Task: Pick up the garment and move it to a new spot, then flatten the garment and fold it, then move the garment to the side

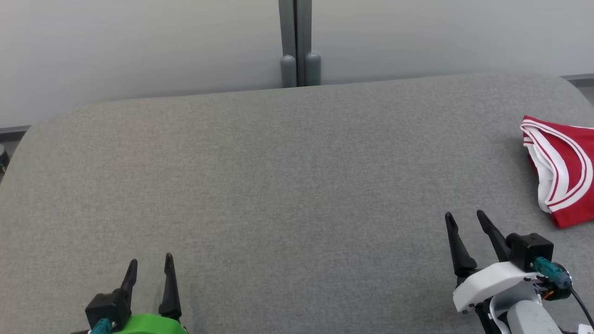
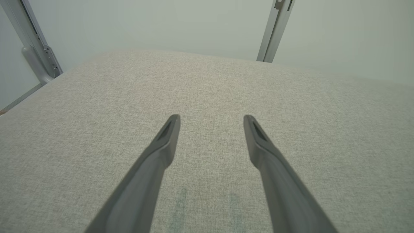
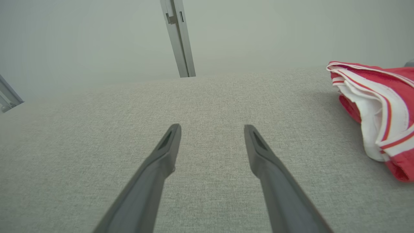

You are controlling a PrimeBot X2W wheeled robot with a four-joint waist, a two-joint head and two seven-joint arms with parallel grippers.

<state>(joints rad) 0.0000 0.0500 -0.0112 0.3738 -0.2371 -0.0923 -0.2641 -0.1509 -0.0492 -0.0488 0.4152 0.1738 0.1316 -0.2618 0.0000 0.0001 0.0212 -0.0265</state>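
**Garment at right edge; both grippers wide and empty**

The red garment with white trim (image 1: pixel 564 185) lies as a compact, layered bundle at the far right of the grey padded surface (image 1: pixel 278 185), and is partly cut off by the head view's edge. The left gripper (image 1: pixel 151 258) is held low at the near edge, with its jaws spread wide and nothing between them. The right gripper (image 1: pixel 464 213) is likewise wide and empty. It is placed near the garment but apart from it.

The stage is not settled. The bundle fits a garment waiting to be picked up, and equally one already folded and set aside (how neat the folds are cannot be judged from here). In either case the right fingers are best kept clear of the trimmed edge unless a grip is meant, since such thin cloth is judged to drag and unfold readily.
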